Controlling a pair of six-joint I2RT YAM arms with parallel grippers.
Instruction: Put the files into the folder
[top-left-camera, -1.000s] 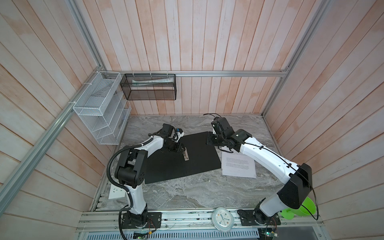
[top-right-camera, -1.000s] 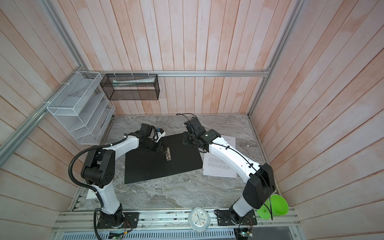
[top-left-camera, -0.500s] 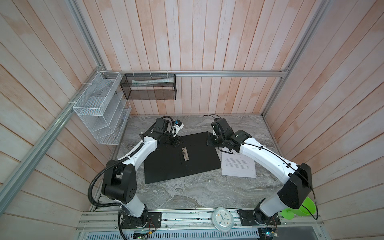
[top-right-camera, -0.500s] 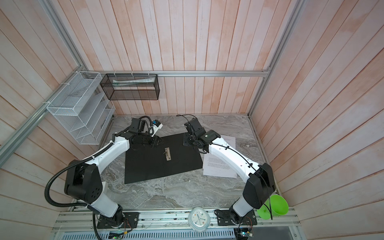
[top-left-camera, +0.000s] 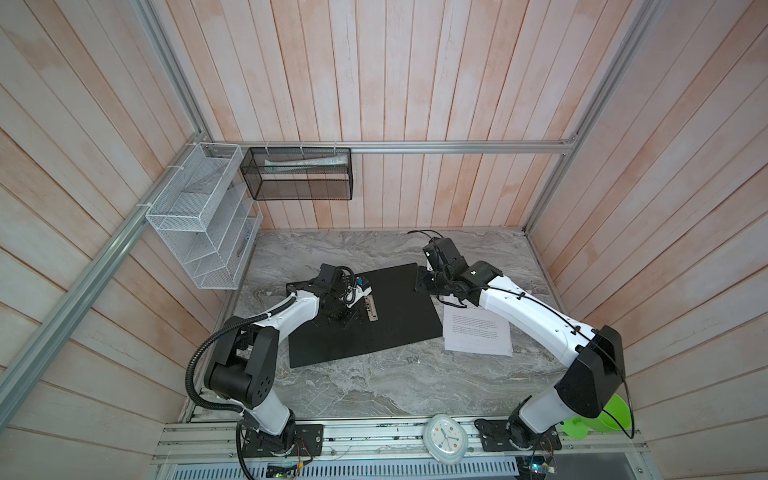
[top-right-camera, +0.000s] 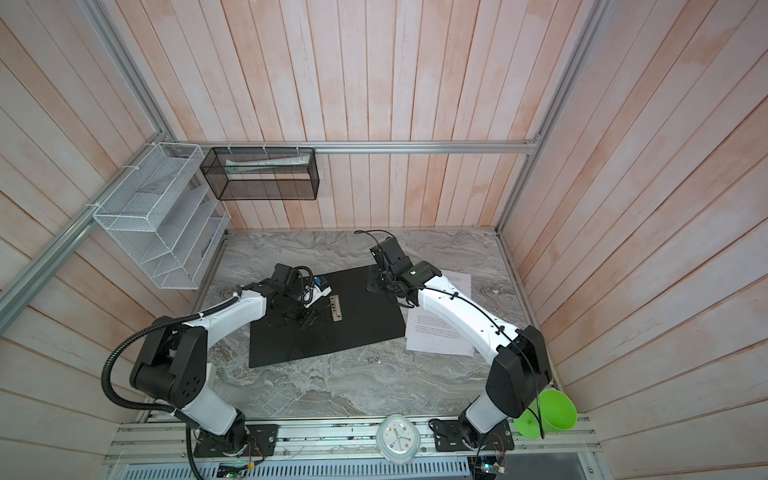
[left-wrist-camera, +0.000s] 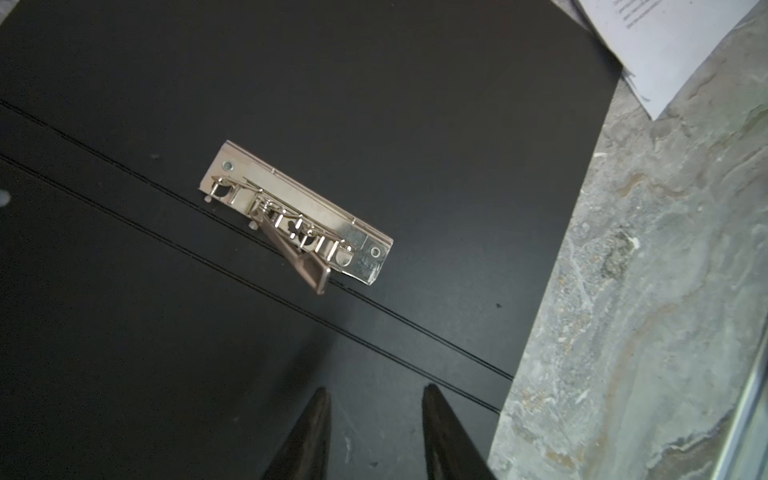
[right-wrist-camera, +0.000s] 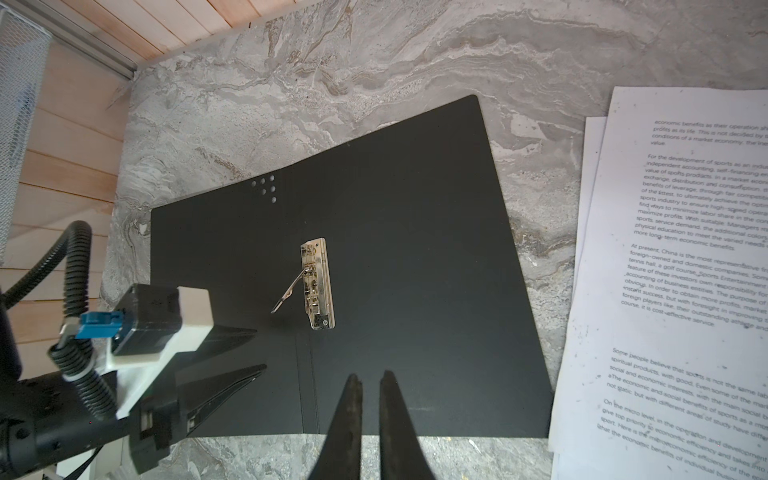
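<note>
folder (top-left-camera: 374, 332) open flat, files (top-left-camera: 478, 338) loose just beside it; left gripper (left-wrist-camera: 376, 388) parted, empty, near the folder's clip (left-wrist-camera: 297, 220), right gripper (right-wrist-camera: 371, 374) clenched, empty: likely risk is pinching thin sheets off the table (top-left-camera: 374, 386) fans the stack.

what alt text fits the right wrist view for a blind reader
A flat black folder lies open on the grey marbled tabletop, the lever of its silver metal clip raised, with white printed paper sheets beside it. The left end effector reaches over the folder, open; the right end effector, shut, fills the foreground.
</note>
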